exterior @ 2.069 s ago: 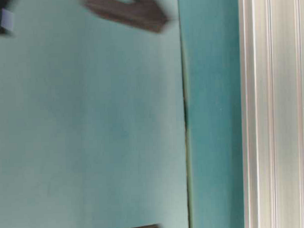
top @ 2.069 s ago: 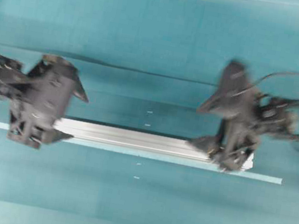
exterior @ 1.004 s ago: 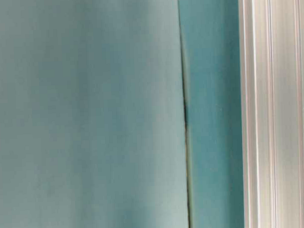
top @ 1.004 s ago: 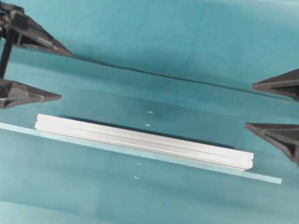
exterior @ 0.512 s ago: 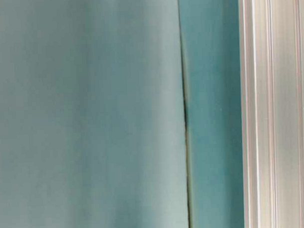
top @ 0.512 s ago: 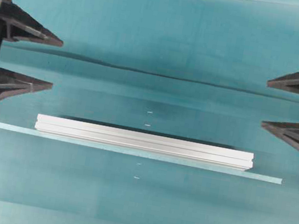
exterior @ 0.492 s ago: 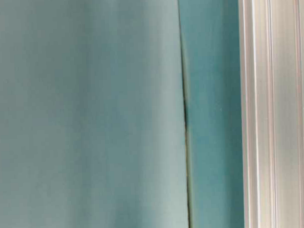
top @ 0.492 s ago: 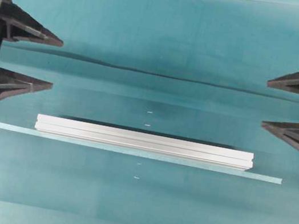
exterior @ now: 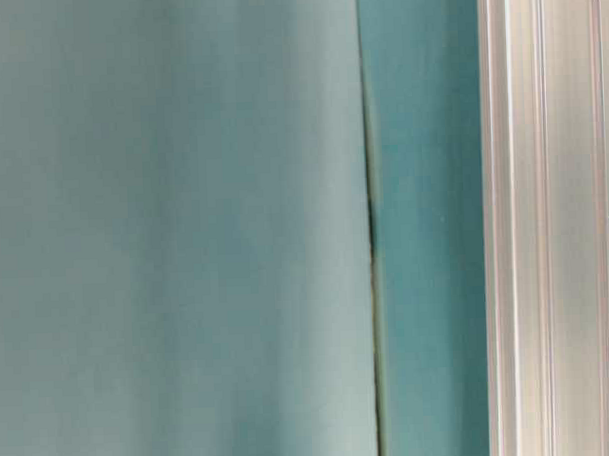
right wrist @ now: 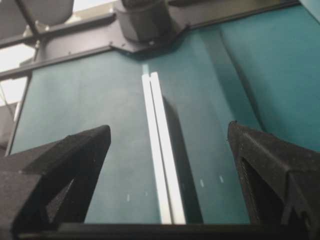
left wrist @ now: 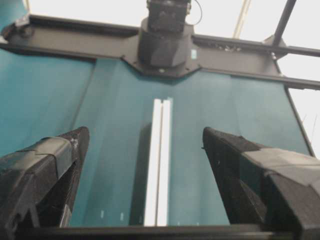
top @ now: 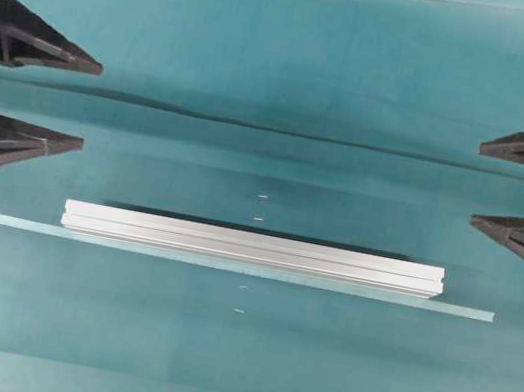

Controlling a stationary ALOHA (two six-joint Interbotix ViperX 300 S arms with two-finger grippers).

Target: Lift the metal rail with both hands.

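Both grippers' fingers (top: 63, 56) spread wide, well apart from the metal rail (top: 253, 248)

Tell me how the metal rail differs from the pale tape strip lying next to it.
The metal rail is bright silver with lengthwise grooves; the tape strip is flat and pale teal, close to the cloth's colour. The rail is thicker and casts a shadow along its far side; the strip lies flush. The strip reaches further toward both table sides than the rail. Both lie straight and parallel, side by side.

Lab: teal-covered robot bench (top: 286, 58)
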